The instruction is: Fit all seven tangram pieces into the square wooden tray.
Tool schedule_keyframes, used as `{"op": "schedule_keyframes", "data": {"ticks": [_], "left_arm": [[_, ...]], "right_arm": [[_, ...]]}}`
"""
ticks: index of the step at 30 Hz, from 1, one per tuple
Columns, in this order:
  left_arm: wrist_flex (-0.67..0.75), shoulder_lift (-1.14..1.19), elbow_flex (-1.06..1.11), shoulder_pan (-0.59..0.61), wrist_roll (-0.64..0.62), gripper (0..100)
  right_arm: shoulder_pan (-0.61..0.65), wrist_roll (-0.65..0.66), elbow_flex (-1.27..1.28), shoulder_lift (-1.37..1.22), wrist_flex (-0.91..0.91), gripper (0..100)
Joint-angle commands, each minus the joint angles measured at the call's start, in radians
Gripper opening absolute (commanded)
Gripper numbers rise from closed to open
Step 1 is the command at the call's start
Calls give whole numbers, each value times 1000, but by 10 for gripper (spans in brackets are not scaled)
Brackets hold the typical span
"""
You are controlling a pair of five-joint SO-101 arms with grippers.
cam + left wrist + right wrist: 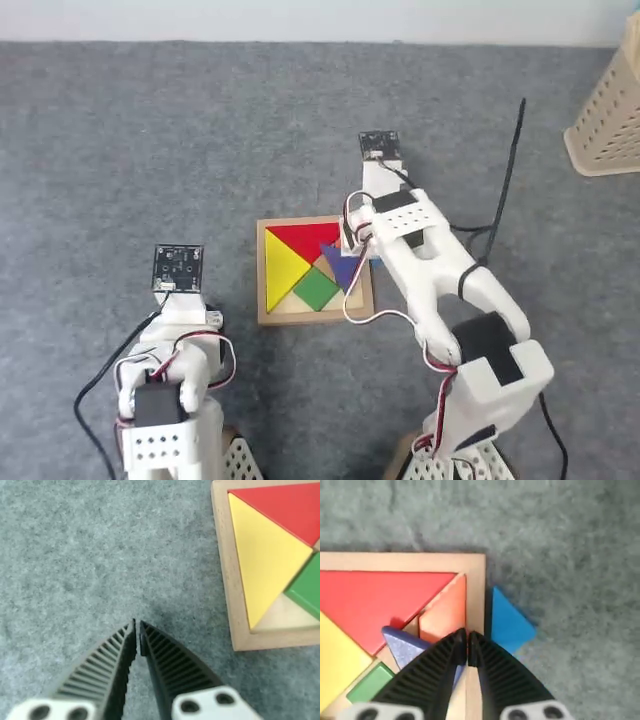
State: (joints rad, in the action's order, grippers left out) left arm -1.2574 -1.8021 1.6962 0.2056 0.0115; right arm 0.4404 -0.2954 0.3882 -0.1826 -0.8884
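Grey felt is spread over the bench point(140, 140), and a square wooden tray point(310, 318) is set at its middle, between the two arms, where either can reach it. Inside the tray a red triangle point(300, 238) is laid along the far side and a yellow triangle point(281, 275) along the left, with a green square point(317, 289) tucked where they meet. An orange parallelogram point(447, 612) is fitted against the right wall. A purple triangle point(402, 647) is seen lying askew beside it, apparently not yet seated. A blue piece point(509, 622) is left outside on the felt, just beside the tray's right rim, probably waiting to be picked up.

The right end effector point(468, 636) is held over that right rim, closed to a narrow slit with nothing seen gripped. The blue piece lies just to one side of its tips and the purple triangle to the other. The left end effector point(137, 626) is parked over bare felt, likewise closed and empty, near the tray's left corner but apart from it. Bare wood is shown in the tray's near part, so the task is judged unfinished.
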Motion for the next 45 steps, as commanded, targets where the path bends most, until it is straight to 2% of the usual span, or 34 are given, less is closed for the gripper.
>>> {"op": "schedule_keyframes", "data": {"ticks": [1, 7, 12, 20, 24, 31, 45], "left_arm": [[-5, -15, -12, 6, -8, 12], [-5, -15, -12, 6, -8, 12], [-5, -15, -12, 6, -8, 12], [-5, -15, -12, 6, -8, 12], [-5, -15, -12, 6, -8, 12], [-5, -15, -12, 6, -8, 12], [-5, -15, -12, 6, -8, 12]], "right_arm": [[-7, -6, 6, 42, -22, 6], [-10, -5, 21, 85, -62, 6], [-21, -3, 123, 260, -7, 6], [-15, 146, 367, 521, 73, 6], [25, 264, 427, 522, 81, 6], [90, 273, 427, 443, 111, 6], [120, 273, 391, 331, 153, 6]]}}
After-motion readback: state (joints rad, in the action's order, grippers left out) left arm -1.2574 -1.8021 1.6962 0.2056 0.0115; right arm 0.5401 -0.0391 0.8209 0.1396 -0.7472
